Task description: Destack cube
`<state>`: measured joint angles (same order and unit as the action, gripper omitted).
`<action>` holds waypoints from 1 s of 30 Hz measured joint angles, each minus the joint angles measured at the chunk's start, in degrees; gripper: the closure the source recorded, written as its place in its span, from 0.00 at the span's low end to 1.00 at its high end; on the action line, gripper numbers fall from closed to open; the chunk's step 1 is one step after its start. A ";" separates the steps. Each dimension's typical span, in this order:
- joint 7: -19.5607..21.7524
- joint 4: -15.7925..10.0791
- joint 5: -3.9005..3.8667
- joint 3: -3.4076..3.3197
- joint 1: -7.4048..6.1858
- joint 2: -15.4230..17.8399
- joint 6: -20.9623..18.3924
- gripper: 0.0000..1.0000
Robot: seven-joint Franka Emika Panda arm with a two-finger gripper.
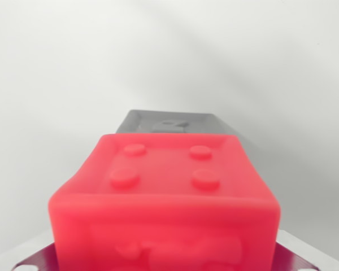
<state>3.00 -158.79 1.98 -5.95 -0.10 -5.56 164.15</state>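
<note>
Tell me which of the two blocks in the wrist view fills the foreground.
The red block, with four round studs on its upper face. The grey block sits behind it, mostly hidden, only its far part showing.

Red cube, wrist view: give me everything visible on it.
The red cube fills the lower middle of the wrist view, blurred by closeness. It looks like glossy, slightly translucent plastic with rounded edges. Its upper face carries four round studs in a square; the near face shows a raised relief I cannot make out. A dark grey part shows just behind it; contact cannot be told. Its base is cut off by the frame.
</note>
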 joint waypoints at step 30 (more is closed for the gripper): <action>2.48 -0.37 -3.46 -0.36 0.34 13.06 -12.35 1.00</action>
<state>5.48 -159.16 -1.49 -6.32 0.24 7.51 151.81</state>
